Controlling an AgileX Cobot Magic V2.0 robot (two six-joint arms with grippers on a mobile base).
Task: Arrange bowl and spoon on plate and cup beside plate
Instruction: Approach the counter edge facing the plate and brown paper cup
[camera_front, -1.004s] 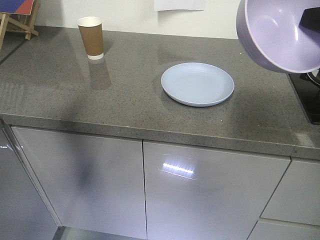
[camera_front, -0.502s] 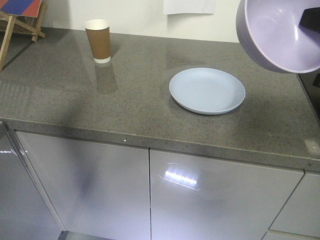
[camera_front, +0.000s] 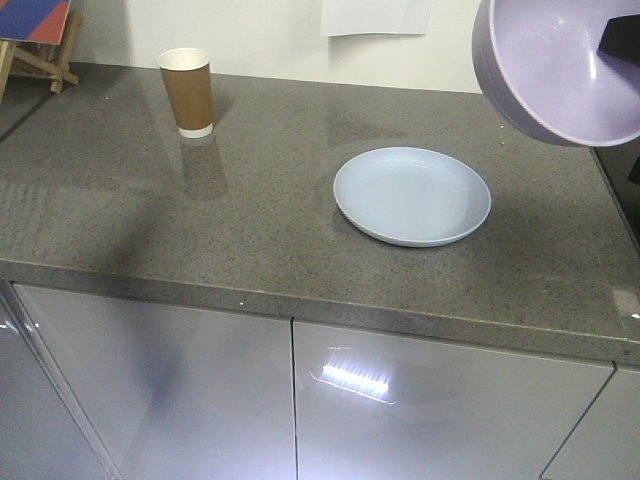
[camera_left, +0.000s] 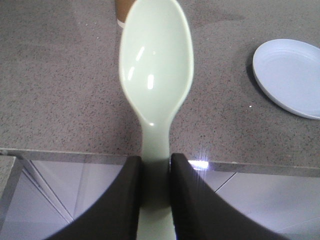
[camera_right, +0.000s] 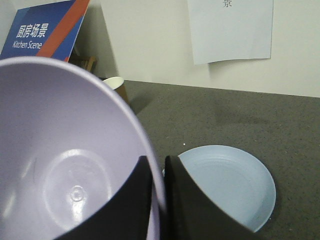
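The pale blue plate lies empty on the grey counter, also seen as the plate and the plate. The brown paper cup stands upright at the back left. My right gripper is shut on the wall of the lavender bowl, one finger inside and one outside; the tilted bowl hangs high at the top right. My left gripper is shut on the handle of the mint-green spoon, held above the counter's front edge with its head pointing toward the cup.
The grey speckled counter sits over glossy white cabinet doors. A blue and red sign on a wooden stand is at the back left. A white paper hangs on the wall. A dark appliance edge is at the right.
The view has shifted: the cup and plate sit lower in the frame than before. The bowl stays at the same spot at the top right.
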